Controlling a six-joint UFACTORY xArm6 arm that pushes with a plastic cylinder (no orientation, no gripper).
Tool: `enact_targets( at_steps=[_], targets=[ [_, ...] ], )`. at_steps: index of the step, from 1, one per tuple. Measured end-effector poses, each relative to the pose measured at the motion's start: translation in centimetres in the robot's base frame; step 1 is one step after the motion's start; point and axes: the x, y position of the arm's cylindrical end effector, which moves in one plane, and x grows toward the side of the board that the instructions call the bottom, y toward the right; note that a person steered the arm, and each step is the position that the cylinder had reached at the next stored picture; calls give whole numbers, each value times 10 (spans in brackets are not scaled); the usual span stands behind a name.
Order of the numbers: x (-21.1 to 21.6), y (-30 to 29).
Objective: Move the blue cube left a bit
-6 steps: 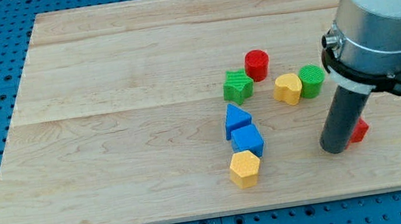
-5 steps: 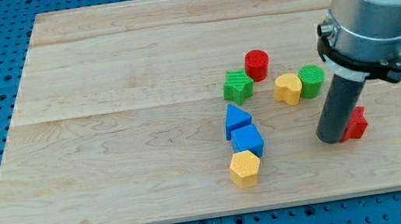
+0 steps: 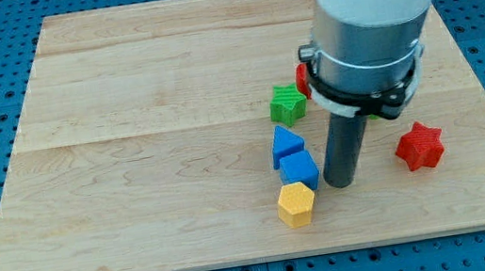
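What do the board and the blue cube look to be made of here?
The board looks like pale unvarnished or lightly sealed wood: grain lines and plank seams run across it. The blue cube looks like matte plastic, possibly printed; its colour is flat, with no grain or shine. My tip stands just at the cube's right in the view.

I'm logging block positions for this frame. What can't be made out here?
- Red block, camera view: only a sliver shows; the arm covers the rest, so its shape is unclear.
- Whether my tip touches the blue cube: too close to tell.
- Anything else behind the arm: hidden.
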Motion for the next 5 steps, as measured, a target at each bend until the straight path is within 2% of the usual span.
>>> enact_targets(
  at_steps=[5],
  targets=[
    [0, -10]
  ],
)
